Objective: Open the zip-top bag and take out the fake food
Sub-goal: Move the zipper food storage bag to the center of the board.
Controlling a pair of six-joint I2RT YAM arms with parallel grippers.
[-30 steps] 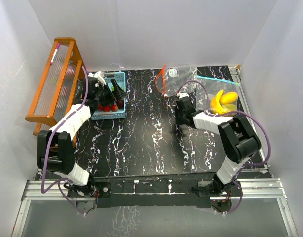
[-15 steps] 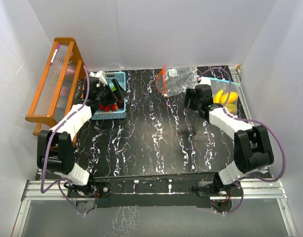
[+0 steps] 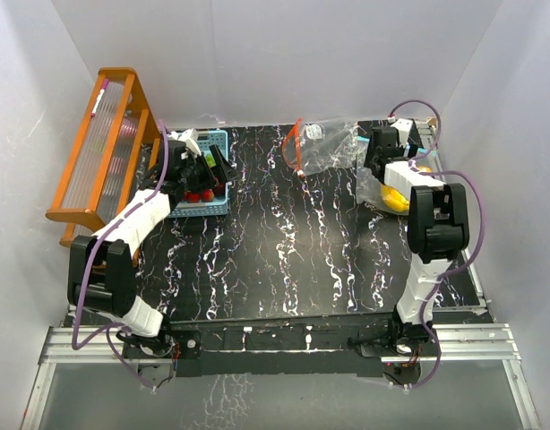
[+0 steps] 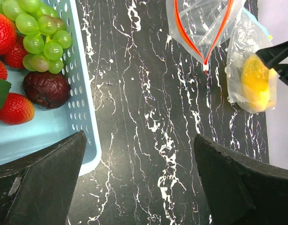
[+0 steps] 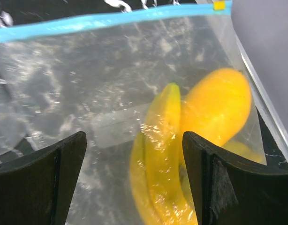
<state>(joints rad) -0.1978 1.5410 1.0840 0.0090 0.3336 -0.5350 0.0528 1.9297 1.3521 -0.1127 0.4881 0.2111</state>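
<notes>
Right wrist view: found the right gripper [image 5: 133, 140] spread wide, pinching nothing, poised just above the zip-top bag [image 5: 87, 93]. Saw bananas [image 5: 158, 159] and a yellow-orange rounded fruit [image 5: 216, 103] inside it, directly beneath and between the fingers. Noted the bananas' long axis crossing the finger line and pointing toward the blue zip strip [image 5: 111, 18] along the far side. Judged the strip sealed, hedging for glare on the plastic. Located the bag at the far right of the table [image 3: 275, 251], nearest the right arm. Found the left gripper [image 4: 139, 154] likewise spread and empty, well apart, near the basket [image 4: 80, 93] of strawberries [image 4: 15, 108] and grapes [image 4: 41, 42].
</notes>
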